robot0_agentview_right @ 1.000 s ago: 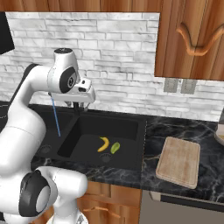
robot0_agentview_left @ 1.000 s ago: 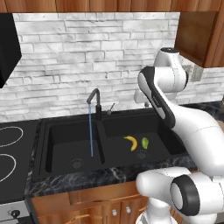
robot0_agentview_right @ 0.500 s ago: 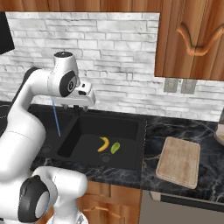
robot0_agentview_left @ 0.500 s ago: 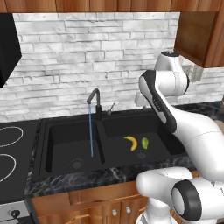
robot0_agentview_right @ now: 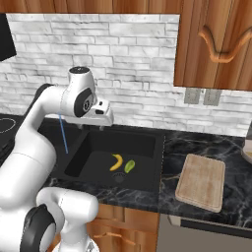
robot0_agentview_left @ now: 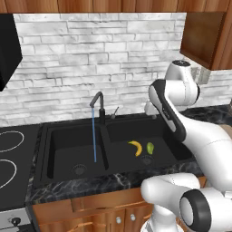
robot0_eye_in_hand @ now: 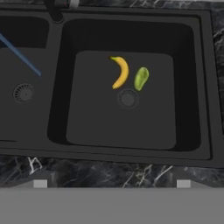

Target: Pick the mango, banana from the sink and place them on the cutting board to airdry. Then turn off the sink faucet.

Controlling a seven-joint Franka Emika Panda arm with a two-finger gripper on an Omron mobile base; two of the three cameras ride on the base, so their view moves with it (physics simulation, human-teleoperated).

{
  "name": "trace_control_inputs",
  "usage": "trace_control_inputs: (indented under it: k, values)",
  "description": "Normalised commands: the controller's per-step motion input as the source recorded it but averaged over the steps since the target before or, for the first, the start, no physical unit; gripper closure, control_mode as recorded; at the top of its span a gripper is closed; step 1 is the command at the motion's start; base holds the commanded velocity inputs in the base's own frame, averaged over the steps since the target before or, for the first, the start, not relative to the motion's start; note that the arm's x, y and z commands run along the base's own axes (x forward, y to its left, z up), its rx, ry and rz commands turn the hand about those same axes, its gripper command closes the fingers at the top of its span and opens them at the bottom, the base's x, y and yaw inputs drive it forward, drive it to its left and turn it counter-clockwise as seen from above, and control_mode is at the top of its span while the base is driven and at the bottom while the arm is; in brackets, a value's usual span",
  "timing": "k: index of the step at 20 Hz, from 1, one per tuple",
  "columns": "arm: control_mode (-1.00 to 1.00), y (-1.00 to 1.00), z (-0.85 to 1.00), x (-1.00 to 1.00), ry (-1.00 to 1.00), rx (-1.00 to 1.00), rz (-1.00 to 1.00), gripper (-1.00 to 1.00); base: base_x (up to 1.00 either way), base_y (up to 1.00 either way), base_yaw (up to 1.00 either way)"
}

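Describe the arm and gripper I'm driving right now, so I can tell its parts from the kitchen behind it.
The arm is glossy white, built of rounded, tube-like segments with dark grey to black rings at the joints. A black round cap with a grey centre marks one joint near the wrist. The gripper is a white boxy block with two small dark fingers beneath it. No cables or lettering can be made out.

The robot arm (robot0_agentview_left: pixel 181 131) is big, round and shiny white. It has fat smooth tube parts. Dark grey rings and round black caps sit at its joints. Its hand (robot0_agentview_right: pixel 101 114) is white too.
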Motion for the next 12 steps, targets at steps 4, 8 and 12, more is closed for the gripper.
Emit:
trace_control_inputs:
  k: [4,8,12]
  values:
    - [-1.0,-0.01,-0.12,0.12,0.0,0.0,0.03,-1.0,0.0,0.0,0.0]
    - [-1.0,0.0,-0.25,0.19,0.0,0.0,0.03,-1.0,0.0,0.0,0.0]
    - [-1.0,0.0,-0.31,0.24,0.0,0.0,0.03,-1.0,0.0,0.0,0.0]
